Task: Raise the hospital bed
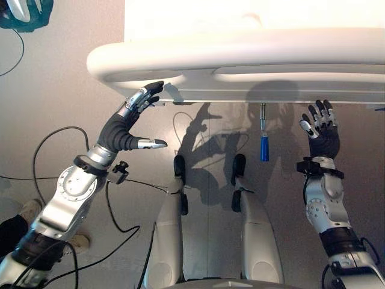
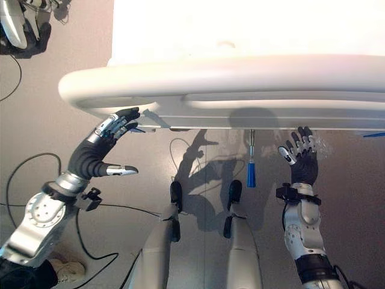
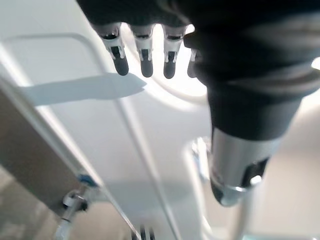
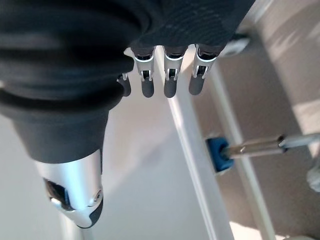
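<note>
The white footboard of the hospital bed spans the top of the eye views, with the mattress behind it. A crank with a blue handle hangs down from under the bed's lower edge. My left hand is open, its straight fingers reaching up beneath the footboard's left end and the thumb sticking out sideways. My right hand is open with fingers spread, just under the bed edge and to the right of the crank. In the right wrist view a blue part of the bed frame lies below the fingers.
Grey floor lies below the bed. A person's shoe and dark trouser leg show at the lower left. A teal object sits in the top left corner.
</note>
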### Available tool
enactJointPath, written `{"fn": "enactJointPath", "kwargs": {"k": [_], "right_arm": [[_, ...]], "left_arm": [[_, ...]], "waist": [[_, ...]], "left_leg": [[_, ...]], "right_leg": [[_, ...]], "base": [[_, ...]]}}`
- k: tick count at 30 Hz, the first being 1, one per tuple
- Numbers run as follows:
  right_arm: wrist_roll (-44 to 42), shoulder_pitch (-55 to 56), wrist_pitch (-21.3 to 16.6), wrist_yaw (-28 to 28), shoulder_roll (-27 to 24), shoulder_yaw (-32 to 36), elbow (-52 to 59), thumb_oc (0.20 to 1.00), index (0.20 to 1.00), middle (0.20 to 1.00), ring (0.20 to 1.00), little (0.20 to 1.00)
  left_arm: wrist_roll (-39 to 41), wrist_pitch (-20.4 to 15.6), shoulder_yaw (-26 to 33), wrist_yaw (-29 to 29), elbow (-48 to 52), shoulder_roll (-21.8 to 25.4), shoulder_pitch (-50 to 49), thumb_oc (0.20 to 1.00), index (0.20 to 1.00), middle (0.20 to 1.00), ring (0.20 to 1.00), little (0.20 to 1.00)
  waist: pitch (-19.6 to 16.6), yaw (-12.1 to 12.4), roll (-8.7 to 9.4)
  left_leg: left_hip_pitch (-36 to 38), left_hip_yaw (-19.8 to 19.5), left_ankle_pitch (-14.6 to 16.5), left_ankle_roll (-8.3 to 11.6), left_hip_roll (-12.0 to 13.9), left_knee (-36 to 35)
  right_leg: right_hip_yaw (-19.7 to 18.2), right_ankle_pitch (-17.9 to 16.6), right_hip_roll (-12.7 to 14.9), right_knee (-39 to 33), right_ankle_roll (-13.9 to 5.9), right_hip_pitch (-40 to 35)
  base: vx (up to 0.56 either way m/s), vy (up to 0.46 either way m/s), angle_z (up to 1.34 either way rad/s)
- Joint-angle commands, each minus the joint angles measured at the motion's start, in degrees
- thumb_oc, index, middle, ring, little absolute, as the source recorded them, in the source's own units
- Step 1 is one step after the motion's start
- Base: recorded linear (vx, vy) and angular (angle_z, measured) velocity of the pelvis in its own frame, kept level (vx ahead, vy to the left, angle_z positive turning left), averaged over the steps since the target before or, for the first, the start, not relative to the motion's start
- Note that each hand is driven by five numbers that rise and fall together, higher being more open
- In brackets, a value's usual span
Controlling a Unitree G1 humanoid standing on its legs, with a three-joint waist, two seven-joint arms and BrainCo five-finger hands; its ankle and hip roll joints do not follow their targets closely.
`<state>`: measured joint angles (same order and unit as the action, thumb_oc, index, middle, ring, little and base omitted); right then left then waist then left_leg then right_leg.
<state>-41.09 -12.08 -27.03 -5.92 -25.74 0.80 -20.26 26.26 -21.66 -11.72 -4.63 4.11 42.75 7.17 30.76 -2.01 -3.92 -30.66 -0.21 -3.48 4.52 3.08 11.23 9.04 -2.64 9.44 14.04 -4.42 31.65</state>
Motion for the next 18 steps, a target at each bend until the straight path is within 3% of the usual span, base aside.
{"fn": "enactJointPath", "kwargs": {"k": [1, 6, 7, 9, 14, 18], "right_arm": [[0.46, 0.34, 0.04, -1.80, 0.22, 0.54, -5.57, 1.000, 1.000, 1.000, 1.000, 1.000], [5.46, 1.55, 2.90, -3.48, 3.19, -2.11, -18.08, 1.000, 1.000, 1.000, 1.000, 1.000], [5.45, 1.49, 2.88, -3.47, 3.17, -2.10, -18.11, 1.000, 1.000, 1.000, 1.000, 1.000], [5.01, 3.25, 3.98, -3.56, 4.99, -1.57, -24.02, 1.000, 1.000, 1.000, 1.000, 1.000], [5.39, 6.41, 6.85, -2.14, 7.08, -0.73, -34.85, 1.000, 1.000, 1.000, 1.000, 1.000], [8.98, 8.67, 9.66, -1.45, 7.54, -0.90, -42.26, 1.000, 1.000, 1.000, 1.000, 1.000]], "left_arm": [[-6.01, -0.59, -2.76, 3.92, -15.06, -6.71, 0.54, 1.000, 1.000, 1.000, 1.000, 1.000], [-16.14, 0.61, -3.67, 9.21, -37.93, -14.12, -0.68, 1.000, 1.000, 1.000, 1.000, 1.000], [-16.18, 0.56, -3.68, 9.25, -38.00, -14.17, -0.61, 1.000, 1.000, 1.000, 1.000, 1.000], [-19.82, 1.99, -3.44, 10.74, -46.89, -17.30, -1.74, 1.000, 1.000, 1.000, 1.000, 1.000], [-20.18, 3.66, 1.26, 11.64, -59.31, -21.81, -4.24, 1.000, 1.000, 1.000, 1.000, 1.000], [-20.94, 3.98, 2.81, 11.26, -63.35, -23.25, -6.25, 1.000, 1.000, 1.000, 1.000, 1.000]], "waist": [[-2.15, 0.51, 0.47], [-5.92, 1.07, 1.60], [-5.98, 1.03, 1.54], [-9.12, 1.12, 2.24], [-13.96, 1.28, 3.25], [-18.33, 1.49, 3.86]], "left_leg": [[6.00, -0.56, 0.25, -0.66, -2.97, -2.15], [12.65, -0.28, 0.75, -0.84, -2.95, -4.50], [12.56, -0.33, 0.49, -0.84, -2.94, -4.69], [16.14, -0.51, 0.70, -0.87, -3.01, -6.37], [22.11, -0.32, 1.10, -0.98, -3.04, -9.39], [26.55, 0.24, 0.78, -0.97, -2.91, -13.24]], "right_leg": [[1.13, 2.40, -0.04, 1.36, -3.62, -6.73], [1.34, 2.34, -0.61, -2.01, -3.96, -14.29], [1.41, 2.05, -0.65, -2.29, -3.95, -14.27], [1.76, 1.80, -0.90, -4.90, -4.15, -18.36], [2.27, 0.71, -1.36, -9.58, -4.58, -24.63], [2.29, -0.79, -1.54, -13.83, -5.08, -28.89]], "base": [[0.08, 0.012, 0.04], [0.08, 0.014, 0.03], [0.12, 0.008, 0.01], [0.12, 0.022, 0.05], [0.08, 0.022, 0.01], [0.09, 0.025, 0.01]]}}
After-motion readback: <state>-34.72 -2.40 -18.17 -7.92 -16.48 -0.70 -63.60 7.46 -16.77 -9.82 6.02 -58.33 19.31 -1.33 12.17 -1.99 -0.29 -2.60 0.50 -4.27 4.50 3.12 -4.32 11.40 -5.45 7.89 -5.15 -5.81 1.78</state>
